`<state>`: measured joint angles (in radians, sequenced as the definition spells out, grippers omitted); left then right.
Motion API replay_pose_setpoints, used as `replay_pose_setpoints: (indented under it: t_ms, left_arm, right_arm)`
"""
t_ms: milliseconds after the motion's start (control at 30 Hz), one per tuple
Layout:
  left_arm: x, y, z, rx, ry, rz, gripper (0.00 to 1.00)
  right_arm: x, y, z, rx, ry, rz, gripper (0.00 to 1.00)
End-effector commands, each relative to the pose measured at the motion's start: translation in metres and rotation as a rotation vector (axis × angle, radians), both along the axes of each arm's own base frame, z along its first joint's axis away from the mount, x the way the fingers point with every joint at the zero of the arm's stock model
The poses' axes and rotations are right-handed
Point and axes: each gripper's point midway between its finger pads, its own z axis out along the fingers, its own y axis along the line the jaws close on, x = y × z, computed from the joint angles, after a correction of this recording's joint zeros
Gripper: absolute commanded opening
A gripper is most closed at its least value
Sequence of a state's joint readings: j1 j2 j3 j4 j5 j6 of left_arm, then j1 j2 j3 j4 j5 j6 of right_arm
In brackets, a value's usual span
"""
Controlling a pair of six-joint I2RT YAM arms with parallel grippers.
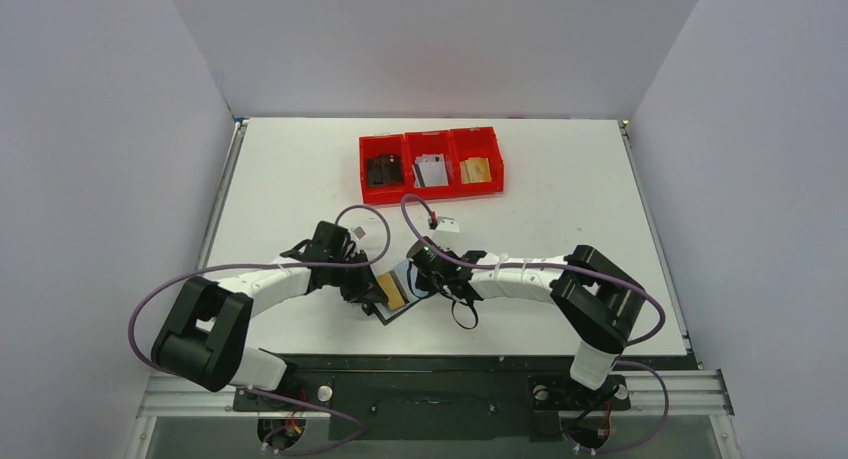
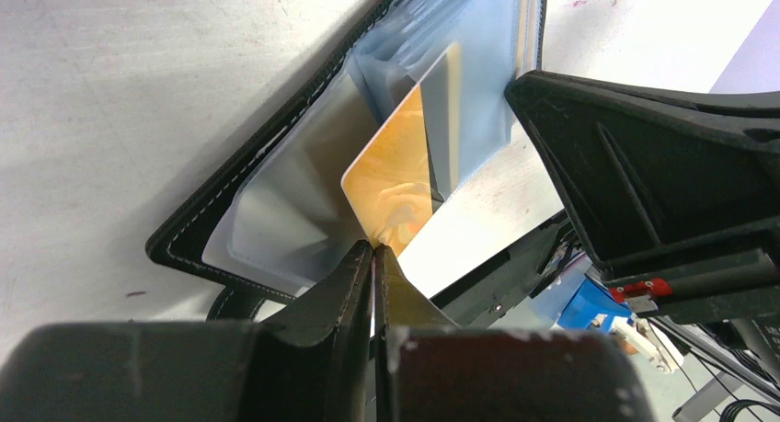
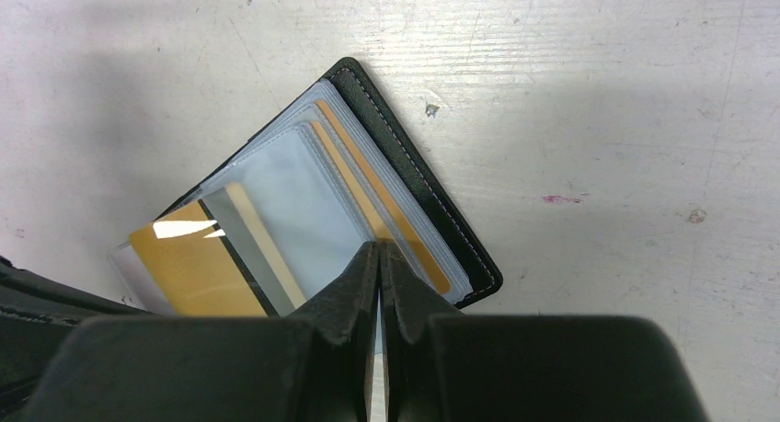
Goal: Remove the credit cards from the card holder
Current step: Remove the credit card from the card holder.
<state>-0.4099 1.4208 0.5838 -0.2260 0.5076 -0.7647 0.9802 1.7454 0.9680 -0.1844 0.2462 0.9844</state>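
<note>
The black card holder [image 1: 411,301] lies open on the table between my two grippers, its bluish clear sleeves fanned out [image 3: 303,188]. My left gripper [image 2: 374,248] is shut on the corner of a gold credit card [image 2: 397,174] with a dark stripe, which sticks partly out of a sleeve. The same card shows in the right wrist view [image 3: 189,268] and the top view [image 1: 392,291]. My right gripper [image 3: 379,245] is shut on the edge of a clear sleeve. Another gold card [image 3: 391,206] sits inside the sleeves by the holder's black cover [image 3: 418,178].
A red three-part bin [image 1: 432,139] stands at the back of the table, with a black card [image 1: 383,170], a white-grey card [image 1: 431,170] and a gold card [image 1: 476,169] in it. A small white bracket at the end of a purple cable shows just beyond the right gripper [image 1: 440,279].
</note>
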Motion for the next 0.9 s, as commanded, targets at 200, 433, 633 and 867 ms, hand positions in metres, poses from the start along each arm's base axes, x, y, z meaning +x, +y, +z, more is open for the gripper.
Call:
replay_pose_setpoints:
  t_ms: [200, 433, 633, 867]
  left_arm:
    - [0.002, 0.011, 0.015, 0.045, -0.053, 0.003, 0.00]
    - [0.002, 0.010, 0.031, 0.031, -0.092, -0.011, 0.00]
    - [0.004, 0.011, 0.044, 0.032, -0.127, -0.028, 0.00]
    - [0.008, 0.009, 0.061, 0.012, -0.174, -0.033, 0.00]
  right_arm:
    - [-0.023, -0.056, -0.052, -0.233, 0.132, -0.012, 0.00]
    - [-0.021, -0.049, -0.045, -0.210, 0.122, 0.017, 0.00]
    - [-0.009, -0.035, -0.024, -0.148, 0.099, 0.024, 0.00]
    - [0.009, -0.016, 0.014, -0.055, 0.044, 0.019, 0.00]
